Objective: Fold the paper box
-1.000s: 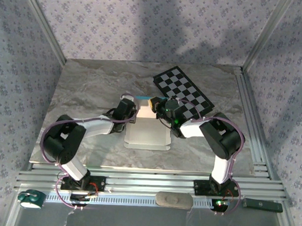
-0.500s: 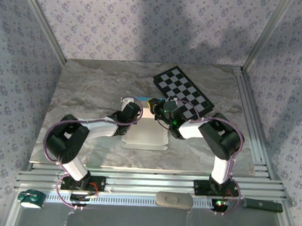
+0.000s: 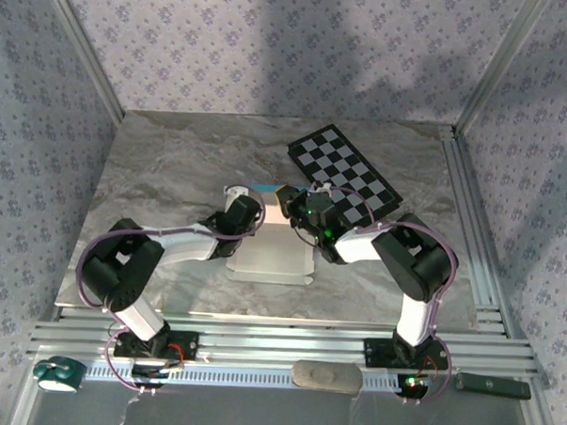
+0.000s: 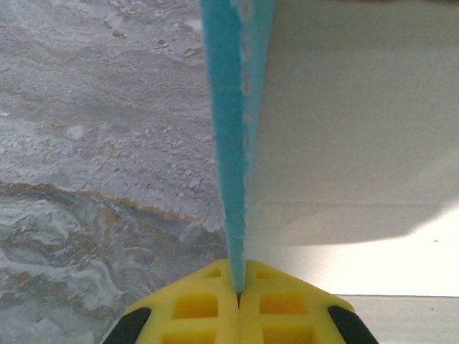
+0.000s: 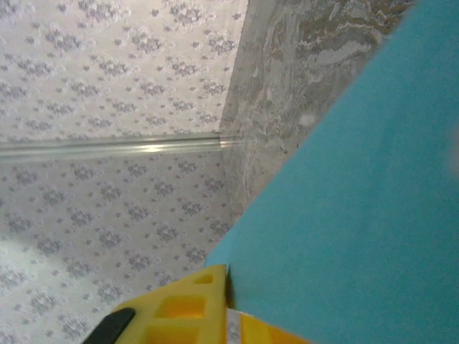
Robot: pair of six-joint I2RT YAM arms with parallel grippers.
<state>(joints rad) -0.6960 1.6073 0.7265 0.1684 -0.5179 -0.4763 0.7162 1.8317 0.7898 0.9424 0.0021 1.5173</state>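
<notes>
centrally on marbled table [image 3: 163, 170] amid floral walls [image 3: 272, 43], left end effector [image 4: 238, 290] pinches paper box [image 4: 358, 143]; right end effector [image 5: 226, 301] unclear.

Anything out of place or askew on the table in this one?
Only the checkerboard: it lies skewed to the table edges at the far right, not squared up. The paper box is merely half folded mid-table, a flap raised, as the task would have it.
</notes>
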